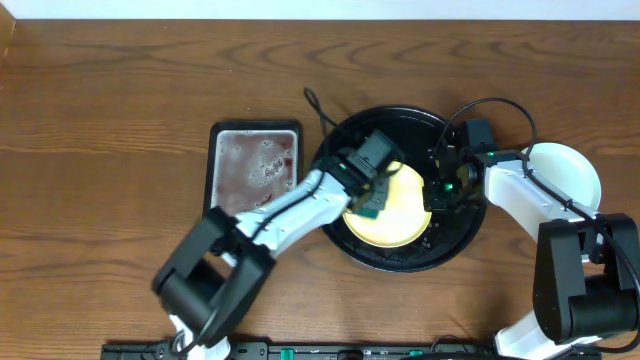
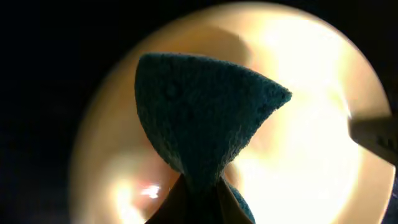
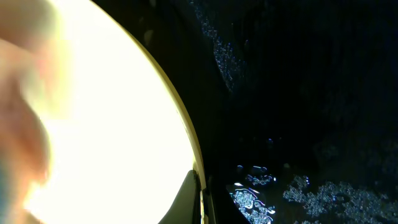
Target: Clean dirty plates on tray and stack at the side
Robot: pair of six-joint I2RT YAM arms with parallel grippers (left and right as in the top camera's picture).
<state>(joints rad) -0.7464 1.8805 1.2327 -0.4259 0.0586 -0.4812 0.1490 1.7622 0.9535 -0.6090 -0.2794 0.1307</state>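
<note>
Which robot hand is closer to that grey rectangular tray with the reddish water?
The left gripper. It hangs over the yellow plate, just right of the grey tray; the right gripper is farther right, at that plate's far rim.

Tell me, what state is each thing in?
black tray: wet, speckled with droplets.
yellow plate: flat in black tray.
sponge: folded, pinched.
left gripper: shut on sponge.
right gripper: shut on yellow plate's rim.
grey tray: holds reddish foamy water.
side plate: set aside.
</note>
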